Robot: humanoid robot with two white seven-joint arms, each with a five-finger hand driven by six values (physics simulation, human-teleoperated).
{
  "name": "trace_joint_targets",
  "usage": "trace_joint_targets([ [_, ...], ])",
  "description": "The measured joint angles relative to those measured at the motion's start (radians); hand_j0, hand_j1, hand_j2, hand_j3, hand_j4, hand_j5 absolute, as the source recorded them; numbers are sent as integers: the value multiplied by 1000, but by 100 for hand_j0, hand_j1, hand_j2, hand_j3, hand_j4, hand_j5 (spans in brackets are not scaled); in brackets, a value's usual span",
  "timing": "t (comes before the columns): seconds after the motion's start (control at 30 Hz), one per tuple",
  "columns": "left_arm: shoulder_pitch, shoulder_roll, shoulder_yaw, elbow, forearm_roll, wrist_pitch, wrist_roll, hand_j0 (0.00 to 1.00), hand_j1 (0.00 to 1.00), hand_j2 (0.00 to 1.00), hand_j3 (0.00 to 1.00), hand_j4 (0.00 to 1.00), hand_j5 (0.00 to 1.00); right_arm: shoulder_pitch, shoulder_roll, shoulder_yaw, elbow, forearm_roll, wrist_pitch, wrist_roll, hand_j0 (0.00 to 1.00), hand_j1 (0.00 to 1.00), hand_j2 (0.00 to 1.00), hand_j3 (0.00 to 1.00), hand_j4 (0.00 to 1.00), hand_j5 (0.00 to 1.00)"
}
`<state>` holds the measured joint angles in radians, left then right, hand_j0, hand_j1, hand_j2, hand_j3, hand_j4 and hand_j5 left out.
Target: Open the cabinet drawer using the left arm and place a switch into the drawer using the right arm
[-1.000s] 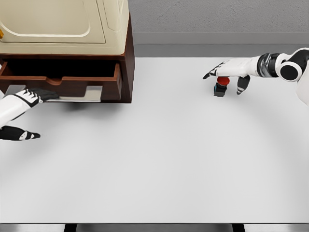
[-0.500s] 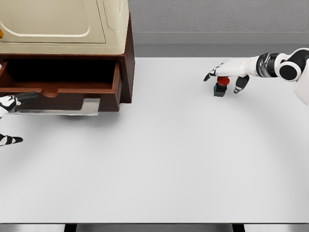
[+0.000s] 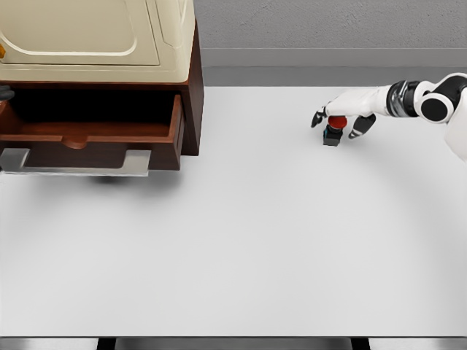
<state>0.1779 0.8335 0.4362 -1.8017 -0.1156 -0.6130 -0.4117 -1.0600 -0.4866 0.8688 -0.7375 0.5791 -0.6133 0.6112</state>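
So the dark reddish-brown wooden cabinet [image 3: 191, 95] sits at the top left of the plain white tabletop [image 3: 241, 240], with a cream-coloured boxy appliance-looking thing [image 3: 95, 36] stacked on top of it. The matching brown drawer [image 3: 95, 135] is pulled out toward the camera, you can see the dark hollow inside it, and there's a flat silver metal handle bar [image 3: 73, 162] running along its lower front edge. Nothing visible inside the drawer as far as I can tell, though the interior is pretty shadowy. Over on the far right side, well apart from the cabinet, is the switch [image 3: 334, 130], a little black square base with a round red button on top, standing upright on the tabletop. The white right hand [image 3: 344, 113] with black fingertips comes in from the right edge on its white arm with the black and grey wrist joint, and it's draped right over the switch. Its fingers [image 3: 318, 117] are curled down around the red top, one on the left side and the thumb-ish one [image 3: 359, 125] down on the right, so it looks like they're closing on the switch, which is sitting on the tabletop and not lifted. The left hand is almost out of the shot, only its dark fingertips showing at the left edge by the cabinet.
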Motion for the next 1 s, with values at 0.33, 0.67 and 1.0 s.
trace_joint_targets([
  [0.33, -126, -4, -163, -2, 2, 0, 2, 100, 100, 100, 100, 100, 100, 0, 2, 0, 3, 0, 0, 0, 67, 67, 67, 67, 67, 67],
  [0.67, -153, -32, -203, -2, 2, 0, 2, 100, 100, 100, 100, 100, 100, 2, 4, -3, 2, -1, 2, -1, 50, 50, 50, 50, 50, 50],
  [1.0, -153, -68, -215, -1, 1, 0, 2, 100, 100, 100, 100, 100, 100, -6, 4, -9, -19, -9, -1, 0, 31, 31, 31, 31, 31, 31],
])
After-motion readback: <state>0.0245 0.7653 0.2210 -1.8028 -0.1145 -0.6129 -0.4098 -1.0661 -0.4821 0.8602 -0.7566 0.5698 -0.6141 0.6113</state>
